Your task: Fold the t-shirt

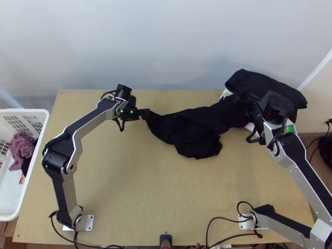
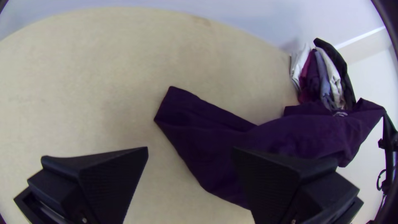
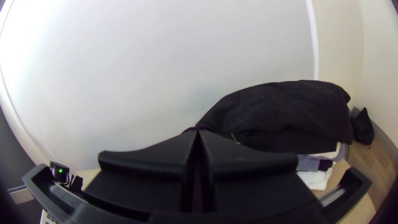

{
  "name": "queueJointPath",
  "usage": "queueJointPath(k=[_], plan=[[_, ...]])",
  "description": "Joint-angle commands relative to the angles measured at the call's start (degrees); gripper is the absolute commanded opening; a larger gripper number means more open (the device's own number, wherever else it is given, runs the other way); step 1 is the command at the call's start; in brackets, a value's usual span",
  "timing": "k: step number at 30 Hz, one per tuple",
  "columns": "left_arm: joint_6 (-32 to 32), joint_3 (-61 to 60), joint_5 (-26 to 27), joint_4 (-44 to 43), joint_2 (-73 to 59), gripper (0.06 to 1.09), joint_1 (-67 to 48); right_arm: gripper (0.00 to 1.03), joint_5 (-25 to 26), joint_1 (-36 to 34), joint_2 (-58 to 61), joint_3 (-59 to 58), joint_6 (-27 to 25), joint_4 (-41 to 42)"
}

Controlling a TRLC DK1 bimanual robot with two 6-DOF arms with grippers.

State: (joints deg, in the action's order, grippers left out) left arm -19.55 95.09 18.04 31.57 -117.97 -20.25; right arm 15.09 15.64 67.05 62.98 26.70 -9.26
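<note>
Across the table (image 1: pixel 166 195), the dark t-shirt (image 1: pixel 189 128) lies bunched, running from the upper middle of the top view toward the upper right, where its end is lifted. It is far from flat, so a fold attempted now would probably trap creases and come out crooked.

Next in size is the pile of clothes (image 2: pixel 321 76), upper right in the left wrist view. The raised end of the shirt hangs right by it; a sideways pull could catch the stack and drag garments down.

The right gripper (image 3: pixel 198 132) is clenched on that end of the shirt. It seems to have only a small gathered bit, which might slip out under a hard tug, or keep the cloth twisted when stretched.

The left gripper (image 2: pixel 190 148) is released, its fingers wide apart near the shirt's other end, upper left of centre in the top view. The corner (image 2: pixel 172 97) lies ahead of them, largely off to one side, so closing here might miss the cloth or nip only one layer.
</note>
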Motion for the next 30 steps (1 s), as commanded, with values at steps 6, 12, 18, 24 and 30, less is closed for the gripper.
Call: queueJointPath(k=[6,12,18,24,30], plan=[[-0.14,3.70,0.77,0.51,-5.07,0.89,0.12,0.03,1.17,0.71,-1.57,-1.19,-0.33,0.91],[0.57,5.19,1.91,0.60,-7.27,0.89,-0.49,0.03,1.34,0.71,-2.01,-1.72,-0.33,0.82],[-0.58,7.39,3.40,2.97,-9.12,0.58,-0.76,0.03,1.43,0.62,-2.27,-1.63,0.02,0.64],[-2.07,7.22,3.40,2.27,-7.80,0.10,-0.49,0.03,1.87,0.62,-2.53,-0.75,0.55,-0.94],[-2.86,8.97,3.14,3.23,-1.65,0.10,1.35,0.03,1.87,0.53,-2.62,1.53,0.28,-1.20]])
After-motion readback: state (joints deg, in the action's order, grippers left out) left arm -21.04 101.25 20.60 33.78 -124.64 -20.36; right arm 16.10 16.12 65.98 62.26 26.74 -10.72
